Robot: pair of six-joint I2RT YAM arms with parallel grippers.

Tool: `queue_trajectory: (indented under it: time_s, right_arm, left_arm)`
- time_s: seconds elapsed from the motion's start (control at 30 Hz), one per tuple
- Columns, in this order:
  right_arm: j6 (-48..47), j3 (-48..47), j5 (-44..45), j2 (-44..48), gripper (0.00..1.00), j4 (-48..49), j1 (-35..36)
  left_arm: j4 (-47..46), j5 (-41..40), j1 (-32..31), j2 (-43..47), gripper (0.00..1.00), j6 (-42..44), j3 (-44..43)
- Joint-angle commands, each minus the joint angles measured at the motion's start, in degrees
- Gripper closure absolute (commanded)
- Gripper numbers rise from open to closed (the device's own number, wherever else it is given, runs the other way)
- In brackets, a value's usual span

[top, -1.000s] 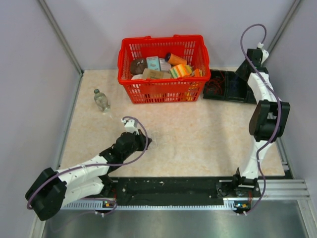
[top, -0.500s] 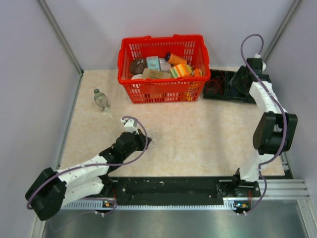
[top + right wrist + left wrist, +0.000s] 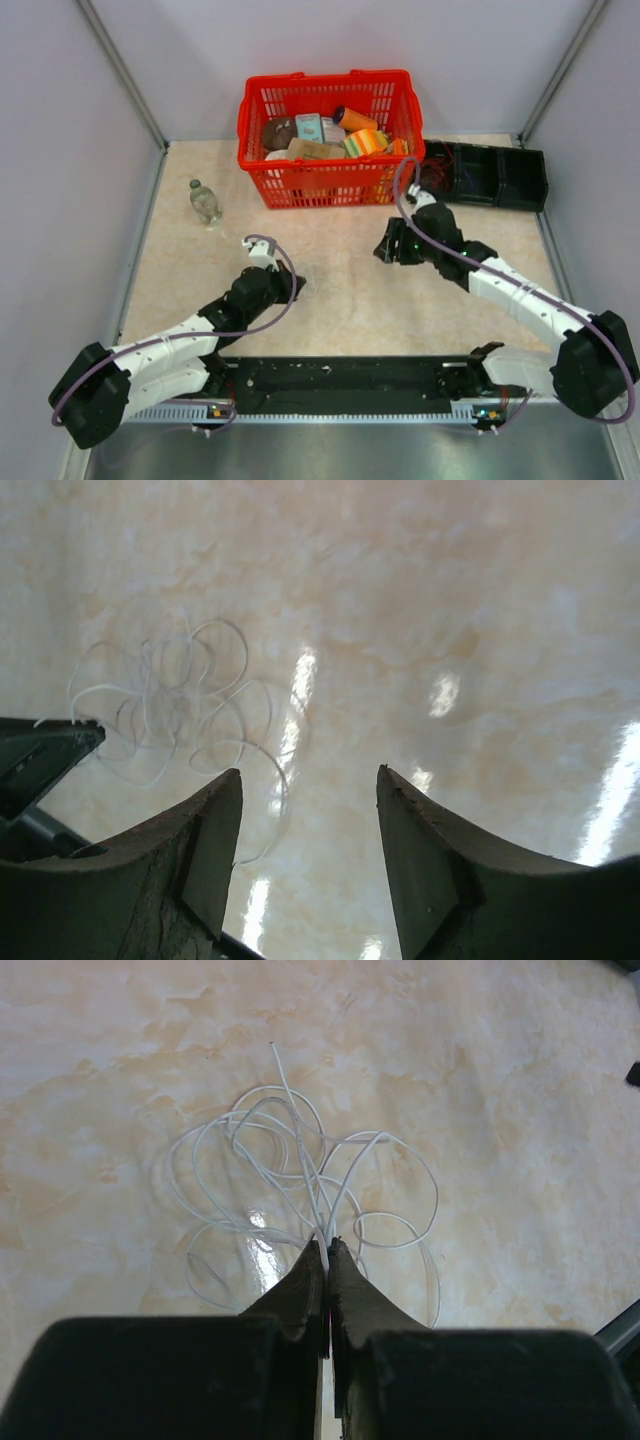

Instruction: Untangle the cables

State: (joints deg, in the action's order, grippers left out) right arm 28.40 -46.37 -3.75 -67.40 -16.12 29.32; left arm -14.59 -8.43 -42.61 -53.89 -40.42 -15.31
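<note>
The cables [image 3: 300, 1185] are a loose tangle of very thin white wires lying on the beige tabletop. In the right wrist view the cables [image 3: 180, 705] show to the upper left of the fingers. My left gripper [image 3: 327, 1244] is shut, with a few white strands pinched between its tips at the near edge of the tangle. Seen from above, the left gripper [image 3: 296, 287] sits low at centre left. My right gripper [image 3: 384, 250] hovers to its right, above the table. In its own view the right gripper [image 3: 310, 775] is open with nothing between its fingers.
A red basket [image 3: 300, 185] full of packages stands at the back centre. A black bin [image 3: 500, 178] lies to its right. A small plastic bottle [image 3: 205, 203] stands at the back left. Grey walls close in both sides.
My right arm has swung from the black bin at the back right down to the table's middle, and its gripper has opened. The left arm has barely moved.
</note>
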Motion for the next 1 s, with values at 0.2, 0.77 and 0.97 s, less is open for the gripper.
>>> queue_trajectory:
  time_s: [0.2,0.77,0.97]
  right_arm:
    - [20.72,4.01,-9.17,-16.17,0.46,19.71,9.35]
    - [17.58,1.55,-3.38,-24.29,0.91,22.29,16.38]
    - [7.03,2.69,7.16,-7.43,1.0,10.16,16.29]
  left_arm:
    - [-0.97,-2.74,0.07,2.38,1.0,-1.32,0.9]
    - [0.96,-3.43,0.07,0.8,1.0,-1.67,-0.69]
    - [23.22,-20.01,0.07,0.98,1.0,-15.52,-6.82]
